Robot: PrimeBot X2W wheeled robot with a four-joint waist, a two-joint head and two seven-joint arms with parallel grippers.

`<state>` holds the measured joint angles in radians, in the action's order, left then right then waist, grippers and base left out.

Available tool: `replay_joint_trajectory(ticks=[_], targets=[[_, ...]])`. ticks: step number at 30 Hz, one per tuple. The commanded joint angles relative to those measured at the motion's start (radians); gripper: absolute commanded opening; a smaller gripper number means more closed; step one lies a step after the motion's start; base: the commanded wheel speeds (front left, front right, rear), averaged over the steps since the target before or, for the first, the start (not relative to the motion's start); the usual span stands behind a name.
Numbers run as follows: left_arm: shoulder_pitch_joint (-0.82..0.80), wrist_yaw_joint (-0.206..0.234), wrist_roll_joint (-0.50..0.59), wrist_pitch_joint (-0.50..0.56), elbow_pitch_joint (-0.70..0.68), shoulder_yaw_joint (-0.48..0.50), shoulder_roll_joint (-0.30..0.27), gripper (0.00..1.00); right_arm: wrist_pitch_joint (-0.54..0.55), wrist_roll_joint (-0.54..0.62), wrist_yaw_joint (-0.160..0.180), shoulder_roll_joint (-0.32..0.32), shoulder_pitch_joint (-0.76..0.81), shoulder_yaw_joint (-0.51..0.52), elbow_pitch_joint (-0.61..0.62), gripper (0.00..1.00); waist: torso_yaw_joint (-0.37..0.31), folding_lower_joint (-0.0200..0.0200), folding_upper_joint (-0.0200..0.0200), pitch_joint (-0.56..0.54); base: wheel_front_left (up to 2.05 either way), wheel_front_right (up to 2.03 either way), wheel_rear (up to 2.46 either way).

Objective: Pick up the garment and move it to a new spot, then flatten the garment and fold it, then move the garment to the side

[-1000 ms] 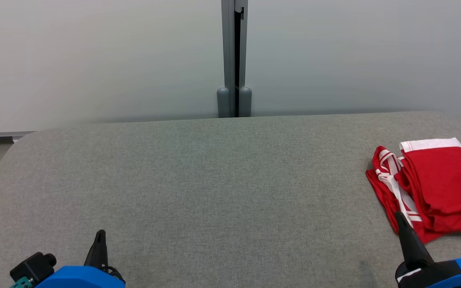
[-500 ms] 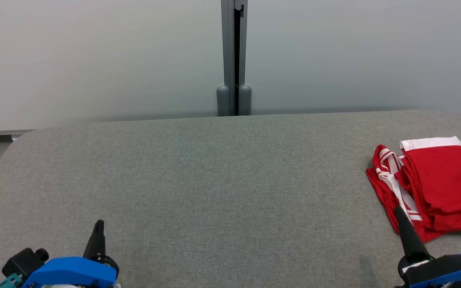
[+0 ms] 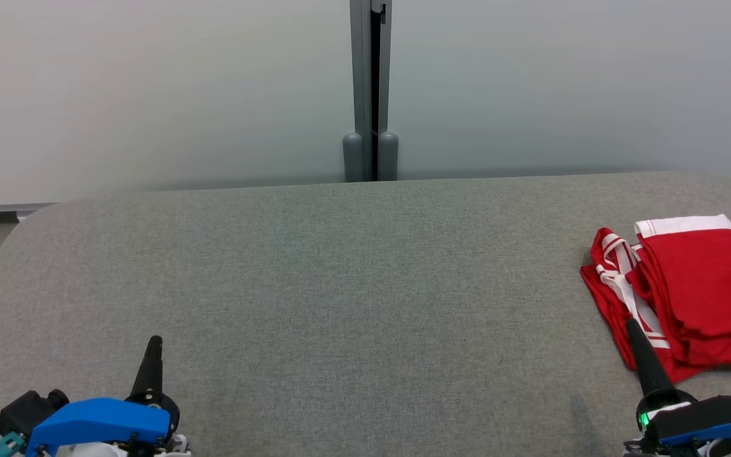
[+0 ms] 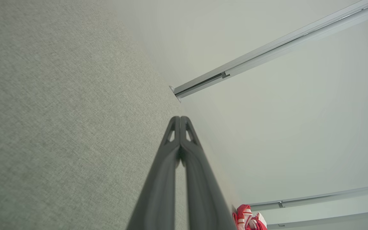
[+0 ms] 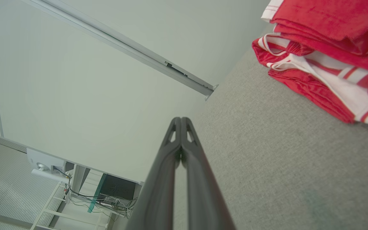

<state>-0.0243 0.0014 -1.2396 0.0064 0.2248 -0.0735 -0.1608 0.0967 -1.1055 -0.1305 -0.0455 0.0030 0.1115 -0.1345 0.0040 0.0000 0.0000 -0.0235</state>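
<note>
Left end effector (image 3: pixel 154 343) low, pinched, forward-pointing.

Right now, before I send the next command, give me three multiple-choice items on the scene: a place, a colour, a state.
1. Where on the table is the garment? A. far right B. centre C. far left
2. The garment's main colour? A. blue B. red C. green
3. The left gripper and right gripper are: A. shut, empty B. wide open C. gripping cloth
Answers: A, it lies at the table's right end; B, red with white bands; A, both finger pairs press together on nothing.
</note>
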Motion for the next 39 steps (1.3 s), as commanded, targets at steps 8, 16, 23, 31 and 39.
replay_joint_trajectory(ticks=[8, 16, 23, 31, 39], targets=[[-0.035, -0.029, -0.071, 0.018, -0.002, 0.038, 0.016, 0.00, 0.005, -0.094, 0.000, -0.006, -0.039, 0.002, -0.014, 0.00, -0.001, 0.0000, 0.0000, 0.003, 0.00, 0.00, 0.00], [-0.046, -0.049, -0.129, 0.034, 0.002, 0.065, 0.032, 0.00, 0.007, -0.172, 0.000, -0.006, -0.054, 0.002, -0.032, 0.00, -0.001, 0.0000, 0.0000, 0.007, 0.00, 0.00, 0.00], [-0.054, -0.066, -0.176, 0.046, 0.006, 0.088, 0.046, 0.00, 0.010, -0.235, 0.000, -0.006, -0.067, 0.003, -0.048, 0.00, -0.002, 0.0000, 0.0000, 0.010, 0.00, 0.00, 0.00], [-0.064, -0.084, -0.226, 0.062, 0.009, 0.113, 0.061, 0.00, 0.011, -0.303, 0.000, -0.007, -0.081, 0.003, -0.063, 0.00, -0.002, 0.0000, 0.0000, 0.014, 0.00, 0.00, 0.00], [-0.072, -0.100, -0.274, 0.073, 0.013, 0.135, 0.076, 0.00, 0.013, -0.366, 0.000, -0.007, -0.093, 0.003, -0.079, 0.00, -0.003, 0.0000, 0.0000, 0.017, 0.00, 0.00, 0.00]])
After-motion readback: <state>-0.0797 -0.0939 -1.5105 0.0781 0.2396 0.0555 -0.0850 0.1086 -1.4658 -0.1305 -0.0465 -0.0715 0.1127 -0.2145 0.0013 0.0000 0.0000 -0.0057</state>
